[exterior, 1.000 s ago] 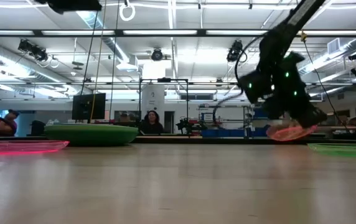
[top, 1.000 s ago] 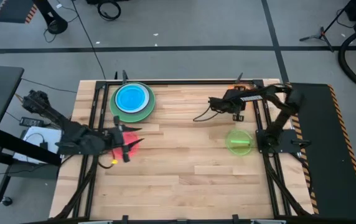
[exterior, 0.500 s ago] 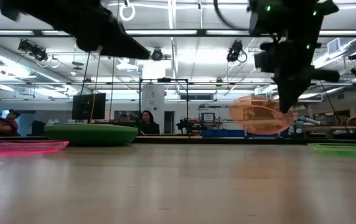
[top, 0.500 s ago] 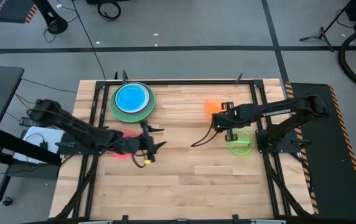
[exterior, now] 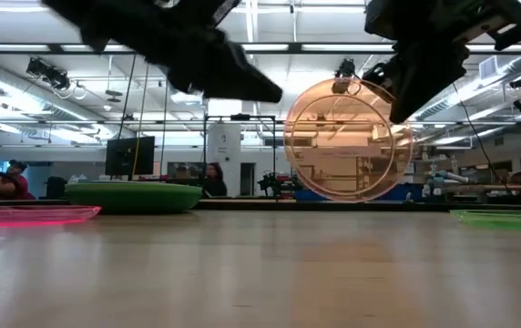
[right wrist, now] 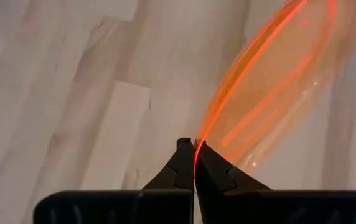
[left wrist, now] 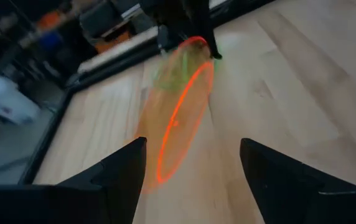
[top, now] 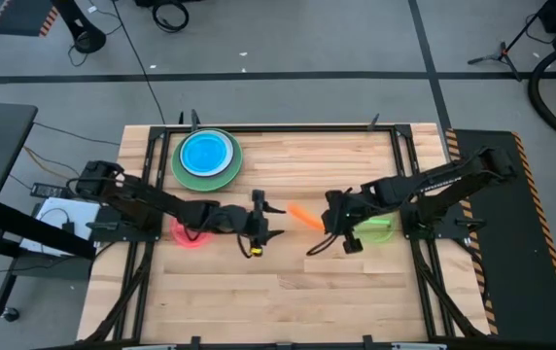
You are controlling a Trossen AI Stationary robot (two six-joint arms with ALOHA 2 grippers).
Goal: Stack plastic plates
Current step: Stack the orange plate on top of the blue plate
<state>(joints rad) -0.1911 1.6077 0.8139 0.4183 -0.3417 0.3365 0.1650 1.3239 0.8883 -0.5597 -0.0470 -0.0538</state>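
A small translucent orange plate (top: 304,216) hangs on edge above the middle of the table, and my right gripper (top: 324,223) is shut on it. In the low view the orange plate (exterior: 347,141) faces the camera. My left gripper (top: 271,222) stands open just left of it, pointing at it, with the orange plate (left wrist: 181,112) ahead of its fingers and untouched. A red plate (top: 189,234) lies flat on the table under the left arm. A blue plate (top: 205,153) sits on a large green plate (top: 183,170) at the far left. A lime plate (top: 375,226) lies under the right arm. My right gripper pinches the orange plate's rim (right wrist: 198,142) between its two fingers. The fingers come from the table's right, slanting down. The plate is lifted clear of the table and stands on edge, held at its upper right rim (exterior: 397,111) in the low view.
Black rails (top: 148,185) run along the table's left and right sides. Bare wood (top: 288,292) spreads across the near half. A person (exterior: 217,179) sits in the room beyond the table.
My right gripper has carried the orange plate from the far right toward the table's middle and upward, tipping it from nearly flat onto its edge. My left gripper has gone from over the red plate toward the table's right, up to the orange plate; the red plate stays down.
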